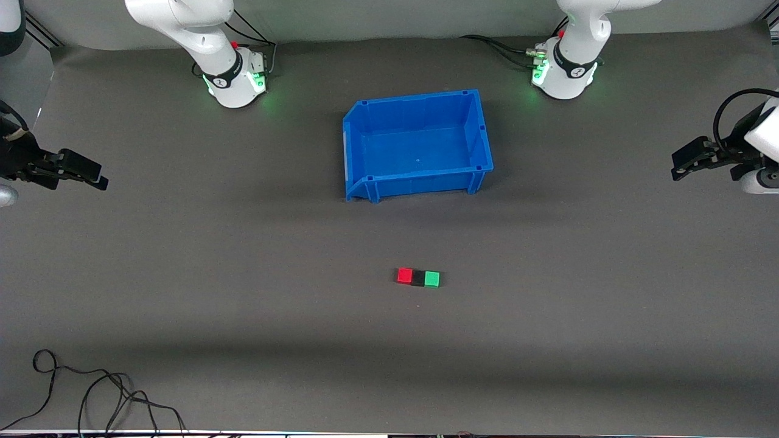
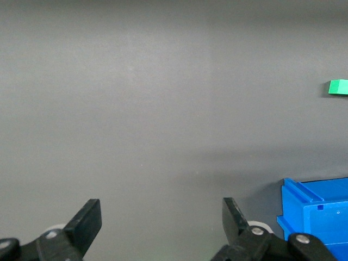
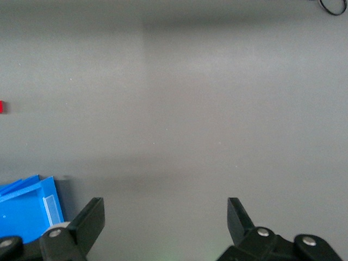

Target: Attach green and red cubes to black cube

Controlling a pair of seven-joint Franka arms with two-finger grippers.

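Cubes joined: red cube (image 1: 405,275), matte black cube (image 1: 417,278), green cube (image 1: 432,278), grey mat (image 1: 243,274)

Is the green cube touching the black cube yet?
Touching: the front view shows the green cube pressed against the black cube, no mat showing between them.

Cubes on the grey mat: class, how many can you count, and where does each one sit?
3. The red cube, black cube and green cube sit touching in one row, black in the middle, nearer the front camera than the blue bin. None seem hidden.
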